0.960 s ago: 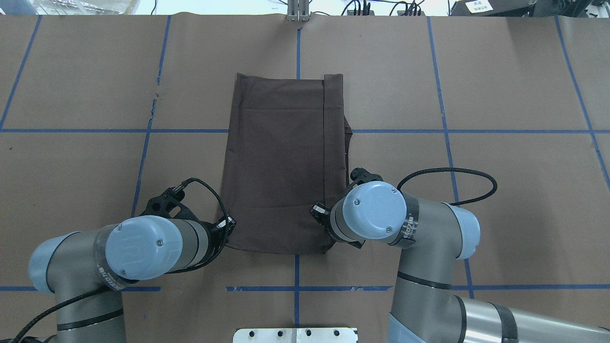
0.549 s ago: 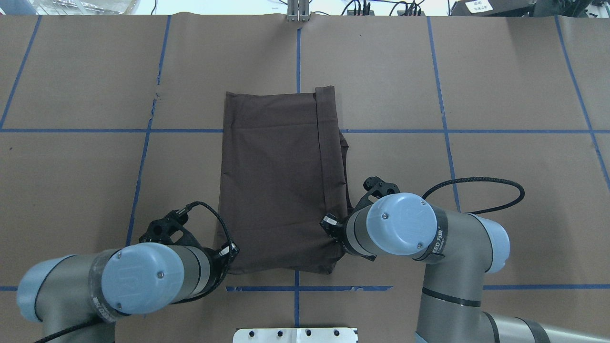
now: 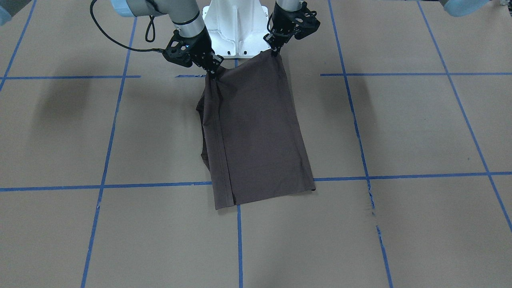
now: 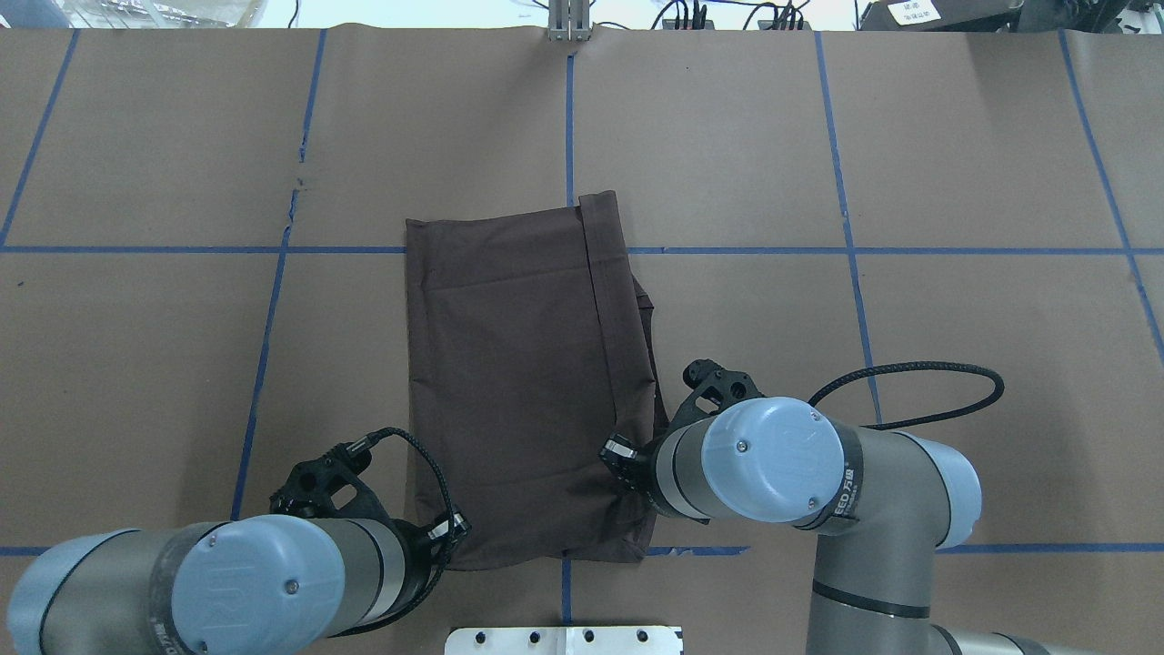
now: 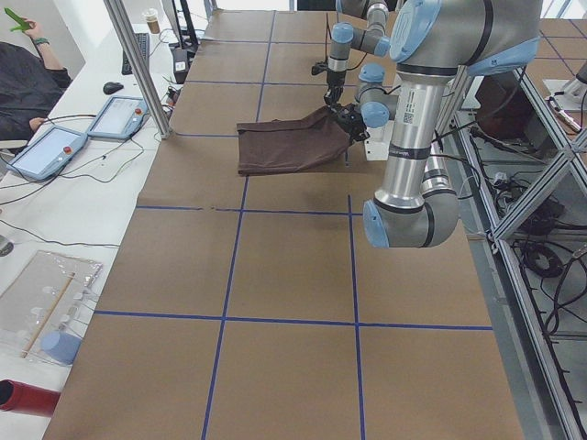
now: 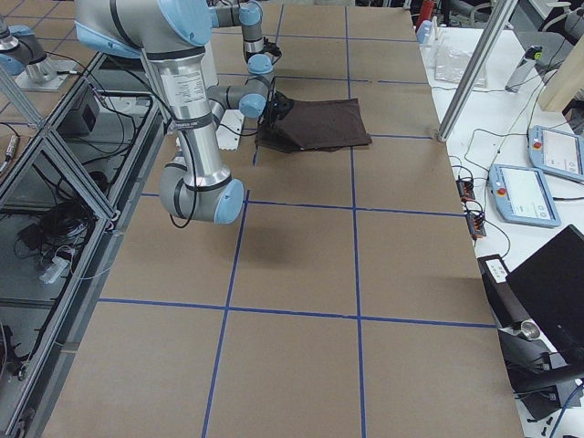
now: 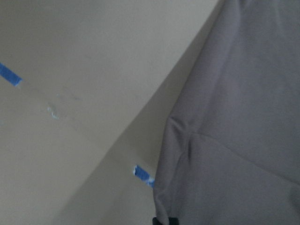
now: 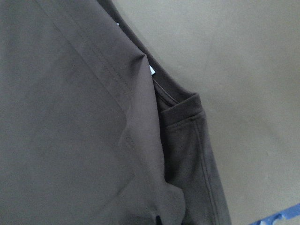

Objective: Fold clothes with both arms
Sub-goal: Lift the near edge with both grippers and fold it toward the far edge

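Seemingly soft, light and limp, the shirt [image 3: 256, 132] is pinched near its left corner at the table's [image 3: 400, 120] robot-side edge by left gripper [image 3: 275, 51] and on its right side, short of the corner, by right gripper [image 3: 212, 70].

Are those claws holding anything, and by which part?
Yes, the left claw pinches the folded brown T-shirt near its left corner nearest the robot, and the right claw pinches its right side, short of the corner.

No text legible; white lettering on right arm wrist band [image 4: 847, 491] too blurred to read.
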Action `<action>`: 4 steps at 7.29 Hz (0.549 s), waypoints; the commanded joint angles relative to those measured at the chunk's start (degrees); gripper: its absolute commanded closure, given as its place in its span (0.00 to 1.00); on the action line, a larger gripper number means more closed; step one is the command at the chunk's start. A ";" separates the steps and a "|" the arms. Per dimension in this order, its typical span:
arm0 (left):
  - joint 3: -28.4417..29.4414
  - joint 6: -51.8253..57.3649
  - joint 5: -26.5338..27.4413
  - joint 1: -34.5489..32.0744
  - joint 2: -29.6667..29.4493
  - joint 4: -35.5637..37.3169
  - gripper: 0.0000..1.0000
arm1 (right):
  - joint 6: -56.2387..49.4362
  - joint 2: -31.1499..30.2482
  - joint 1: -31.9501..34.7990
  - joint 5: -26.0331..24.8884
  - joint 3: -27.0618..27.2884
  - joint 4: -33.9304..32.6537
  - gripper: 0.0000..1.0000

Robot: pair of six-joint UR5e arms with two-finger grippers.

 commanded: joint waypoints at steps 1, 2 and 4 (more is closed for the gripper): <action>-0.31 3.25 -0.29 -6.23 -2.55 0.49 1.00 | -3.57 1.86 4.99 0.25 -1.07 0.26 1.00; 0.05 6.57 -1.42 -10.27 -3.61 0.49 1.00 | -3.92 4.83 8.24 2.17 -3.60 0.26 1.00; 5.20 12.37 -4.50 -17.13 -5.80 -0.21 1.00 | -5.06 11.51 12.74 4.39 -12.37 0.52 1.00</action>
